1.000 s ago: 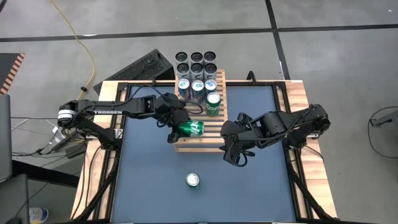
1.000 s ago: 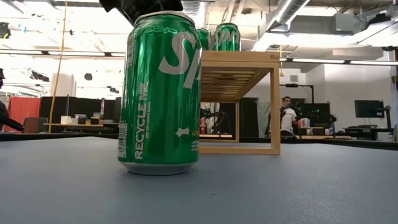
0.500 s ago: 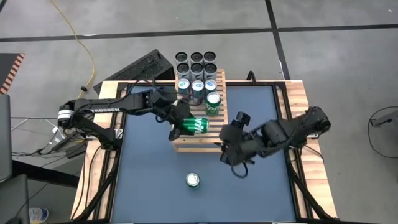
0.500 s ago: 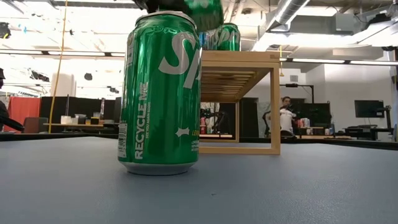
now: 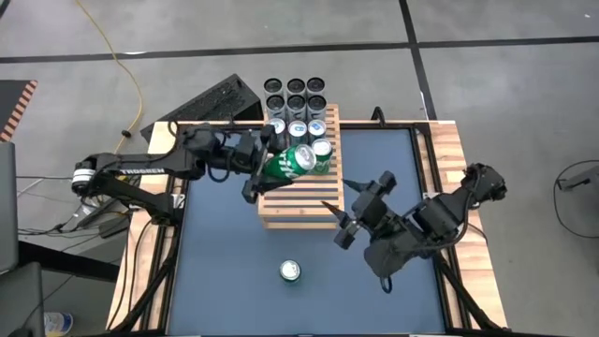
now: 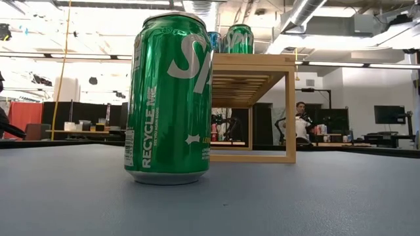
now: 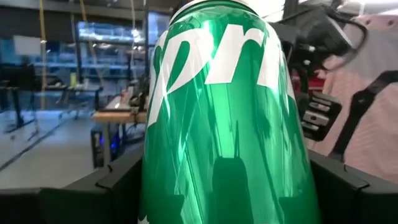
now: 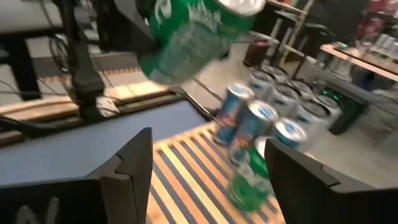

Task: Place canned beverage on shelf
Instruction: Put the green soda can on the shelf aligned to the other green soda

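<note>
Blue surface (image 5: pixel 225 281) with wooden border. Slatted wooden shelf (image 5: pixel 298 208) stands at its far middle; in the low view it is a raised rack on legs. At the shelf's far end: three blue-and-silver cans (image 5: pixel 298 129) in a row and one upright green can (image 5: pixel 322 150), labels not readable. Left arm, lettered "TROSSEN", reaches in from the left; left claw (image 5: pixel 271 167) is clamped on a green Sprite can (image 5: pixel 298 161), tilted on its side in the air above the shelf's far part. Right claw (image 5: pixel 348 208) hangs beside the shelf's right edge, fingers apart, nothing in it. Another green can (image 6: pixel 172 98) stands upright on the surface near the front; reads "RECYCLE ME".
</note>
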{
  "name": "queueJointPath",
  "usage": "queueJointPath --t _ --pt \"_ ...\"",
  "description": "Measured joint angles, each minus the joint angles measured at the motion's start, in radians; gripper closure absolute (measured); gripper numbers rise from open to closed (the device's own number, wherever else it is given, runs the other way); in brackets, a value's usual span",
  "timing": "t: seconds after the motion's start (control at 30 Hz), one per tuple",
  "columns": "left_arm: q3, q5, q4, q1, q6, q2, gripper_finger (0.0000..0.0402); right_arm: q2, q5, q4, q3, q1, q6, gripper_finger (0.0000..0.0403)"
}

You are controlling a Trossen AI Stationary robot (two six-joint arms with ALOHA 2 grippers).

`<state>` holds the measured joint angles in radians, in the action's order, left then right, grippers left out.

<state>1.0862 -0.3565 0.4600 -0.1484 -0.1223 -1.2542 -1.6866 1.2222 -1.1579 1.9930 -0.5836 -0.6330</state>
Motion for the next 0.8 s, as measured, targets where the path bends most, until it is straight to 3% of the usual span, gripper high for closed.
queueJointPath --t 0.23,0.4,0.57,0.8 --pt "-0.075 -0.003 0.299 0.036 -0.024 -0.009 0.0105 0.014 -0.200 0.450 -0.001 0.103 0.488 0.0148" --pt "-0.127 -0.001 0.546 0.038 -0.072 -0.006 0.0105 0.050 -0.350 0.665 0.000 0.166 0.682 0.0148" --pt "-0.132 0.030 0.516 0.053 -0.043 -0.009 0.0104 0.048 -0.595 0.817 0.000 0.244 0.754 0.0148" --pt "-0.132 0.038 0.535 0.061 -0.019 -0.007 0.0104 0.027 -0.717 0.842 -0.002 0.330 0.740 0.0148"
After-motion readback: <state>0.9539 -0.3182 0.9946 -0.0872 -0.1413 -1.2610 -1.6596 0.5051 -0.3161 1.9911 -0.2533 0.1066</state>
